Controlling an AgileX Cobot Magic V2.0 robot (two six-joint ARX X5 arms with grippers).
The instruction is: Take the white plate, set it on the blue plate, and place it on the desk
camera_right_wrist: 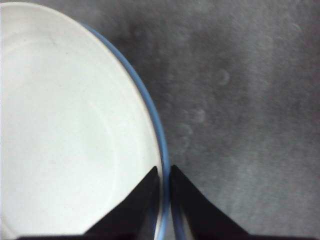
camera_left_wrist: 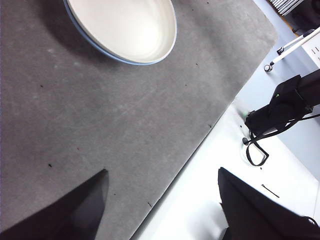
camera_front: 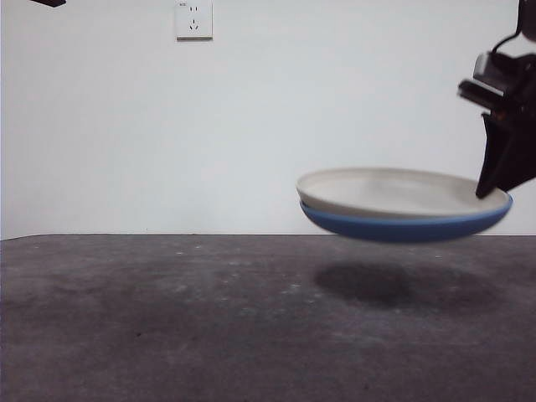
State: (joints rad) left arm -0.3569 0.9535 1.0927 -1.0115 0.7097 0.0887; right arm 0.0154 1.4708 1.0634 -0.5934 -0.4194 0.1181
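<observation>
In the front view, the white plate sits nested inside the blue plate, and both hang in the air at the right of the frame, clearly above the desk, with their dark shadow on the surface below them. The right gripper comes from the upper right edge and holds the stack at its right rim, which is why the plates tilt a little. At the top left corner only a black tip shows. In the left wrist view, the left gripper has its jaws wide apart and holds nothing; the stacked plates appear at the top of the frame, well apart from it, so this arm only waits. In the right wrist view, the two jaws are almost closed together on the rims of both plates at the lower middle of the frame, one jaw inside and one outside. I judge the stacking is done and only the lowering onto the desk remains.
</observation>
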